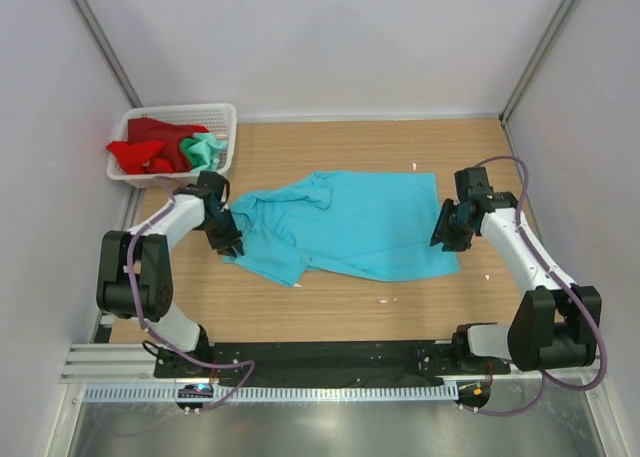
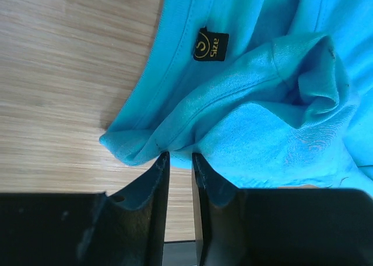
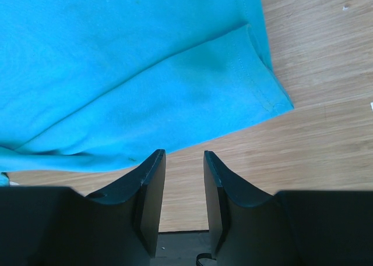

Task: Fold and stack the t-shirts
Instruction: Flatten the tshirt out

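A turquoise t-shirt (image 1: 350, 222) lies spread and partly rumpled on the wooden table, collar end to the left. My left gripper (image 1: 228, 239) is at its left edge. In the left wrist view the gripper (image 2: 180, 155) has its jaws a little apart, tips at a bunched fold of the shirt (image 2: 262, 103), with bare wood showing between them. My right gripper (image 1: 447, 232) is at the shirt's right hem. In the right wrist view it (image 3: 183, 153) is open and empty just off the shirt's edge (image 3: 116, 62). A red t-shirt (image 1: 145, 147) and a mint green t-shirt (image 1: 207, 152) lie crumpled in the basket.
A white mesh basket (image 1: 225, 112) stands at the table's back left corner. A black size label (image 2: 211, 45) shows inside the turquoise collar. White walls enclose the table on three sides. A black strip and a metal rail run along the near edge.
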